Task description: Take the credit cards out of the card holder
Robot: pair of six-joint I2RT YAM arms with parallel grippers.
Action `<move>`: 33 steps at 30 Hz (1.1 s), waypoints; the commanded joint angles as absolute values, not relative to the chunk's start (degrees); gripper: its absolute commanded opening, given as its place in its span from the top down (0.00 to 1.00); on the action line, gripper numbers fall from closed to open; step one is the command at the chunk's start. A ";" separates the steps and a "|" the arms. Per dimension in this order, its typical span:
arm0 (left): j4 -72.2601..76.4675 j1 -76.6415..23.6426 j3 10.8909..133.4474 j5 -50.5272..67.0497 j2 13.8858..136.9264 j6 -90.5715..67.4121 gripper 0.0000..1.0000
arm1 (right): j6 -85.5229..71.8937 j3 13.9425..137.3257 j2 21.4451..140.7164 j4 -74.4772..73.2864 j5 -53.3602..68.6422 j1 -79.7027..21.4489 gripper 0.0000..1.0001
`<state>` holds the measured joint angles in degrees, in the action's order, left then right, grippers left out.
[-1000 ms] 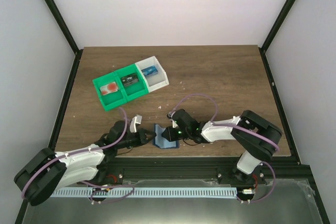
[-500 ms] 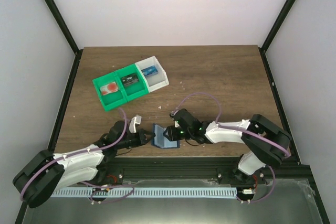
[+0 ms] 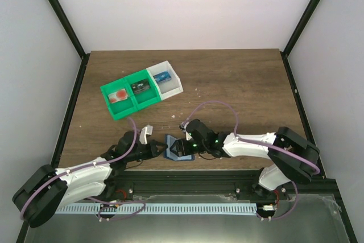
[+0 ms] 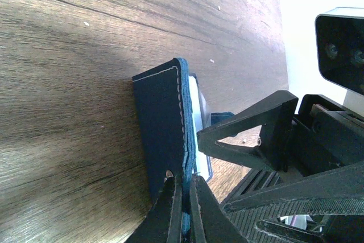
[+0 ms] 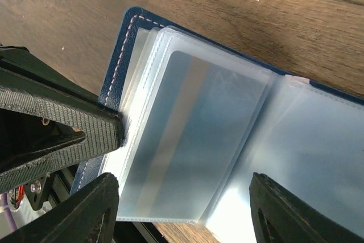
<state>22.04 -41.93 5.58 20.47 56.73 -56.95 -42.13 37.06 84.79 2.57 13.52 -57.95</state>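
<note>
Brown wood-grain table fills the top view, with both arms reaching inward along its near edge. The card holder lies there between them, dark navy and partly opened. The left gripper meets it from the left and the right gripper from the right. Well apart, toward the far left, a green tray stands touching a white tray. Each compartment holds a small item too small to identify.

In the left wrist view, the navy cover of the card holder stands on edge on the wood, its pale stitching running along the rim. The left gripper is clamped tight on the cover's near edge, with only a sliver between the fingers. A black finger of the right gripper points in from the right, its tip just beside the pale inner pages.

In the right wrist view, the card holder lies open, showing clear plastic sleeves fanned out. One sleeve holds a credit card with a pale stripe along its length. The right gripper has its fingers spread wide at either side of the sleeves and grips nothing. The left gripper's fingers pinch the cover at its left edge.
</note>
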 commanded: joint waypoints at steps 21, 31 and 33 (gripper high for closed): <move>22.69 -42.42 7.16 19.66 56.26 -56.76 1.00 | -42.53 40.87 87.89 1.39 15.10 -59.13 0.36; 22.54 -42.43 6.99 19.42 56.16 -56.78 1.00 | -42.71 40.65 86.65 -1.30 11.27 -59.11 0.38; 22.59 -42.40 7.01 19.42 56.23 -56.78 1.00 | -42.71 40.49 86.18 -1.85 10.63 -59.11 0.39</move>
